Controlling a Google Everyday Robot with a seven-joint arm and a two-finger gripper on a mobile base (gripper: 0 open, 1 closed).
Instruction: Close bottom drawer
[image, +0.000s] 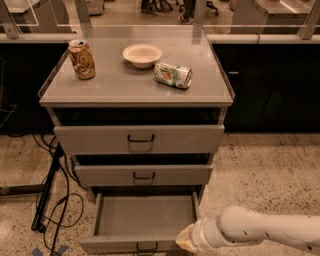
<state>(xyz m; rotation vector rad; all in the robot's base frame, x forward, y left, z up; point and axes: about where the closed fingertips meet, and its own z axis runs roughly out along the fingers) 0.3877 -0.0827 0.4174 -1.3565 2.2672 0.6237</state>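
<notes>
camera view: the grey cabinet (227, 97) stood against a dark counter, three drawers down its front. the bottom drawer (145, 217) was pulled well out toward the camera, floor showing. its slim front panel and small dark loop handle (146, 247) sat near the lower edge of view. the top drawer (140, 139) and middle drawer (143, 175) looked nearly in, with a dark gap above each.

on the worktop (125, 87) an upright can (82, 59) stood back left and a pale bowl (142, 54) sat mid-back. a second can (173, 75) lay on its side just right of the bowl. none of them belonged to the task. dark cables (50, 200) trailed on the floor at the left.

the white arm (265, 232) stretched low from the right edge. it ended in the gripper (186, 241) at the bottom drawer's front right corner, just beside the panel's right end. contact could not be told. it was likely held low and outside the panel so a push would drive the drawer straight back in. an off-centre push at that corner might skew the drawer on its runners.

whether the gripper was open or closed could not be told — only a yellowish tip showed, with nothing seen held in it. the drawer was not yet closed.
</notes>
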